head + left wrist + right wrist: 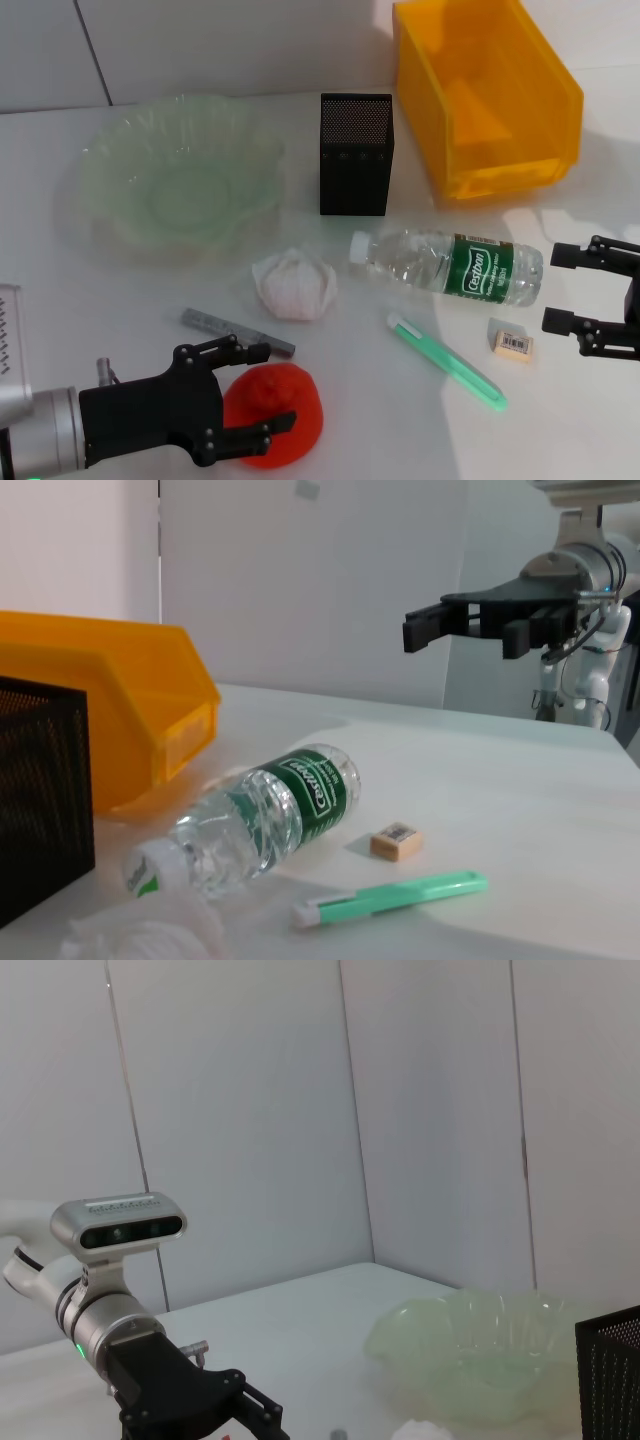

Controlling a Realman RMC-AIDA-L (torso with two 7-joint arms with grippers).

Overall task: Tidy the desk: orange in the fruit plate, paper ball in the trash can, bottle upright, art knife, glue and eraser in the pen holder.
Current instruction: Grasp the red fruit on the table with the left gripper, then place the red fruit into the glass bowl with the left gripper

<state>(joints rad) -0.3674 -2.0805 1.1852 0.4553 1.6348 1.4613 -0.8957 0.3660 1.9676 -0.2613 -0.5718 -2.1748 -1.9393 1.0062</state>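
The orange (285, 405) rests on the desk (120, 300) near its front edge. My left gripper (270, 388) is open, one finger over the orange, the other just past its back edge; I cannot tell if they touch it. The paper ball (293, 283) lies mid-desk, the grey art knife (235, 332) just in front of it. The bottle (450, 265) lies on its side. The green glue (445, 360) and the eraser (513, 343) lie in front of the bottle. My right gripper (552, 290) hangs open at the right edge, beside the eraser and the bottle's base.
The fruit plate (175, 175) stands at the back left, the black pen holder (356, 153) at the back middle and the trash can (480, 95) at the back right. A white wall runs behind the desk.
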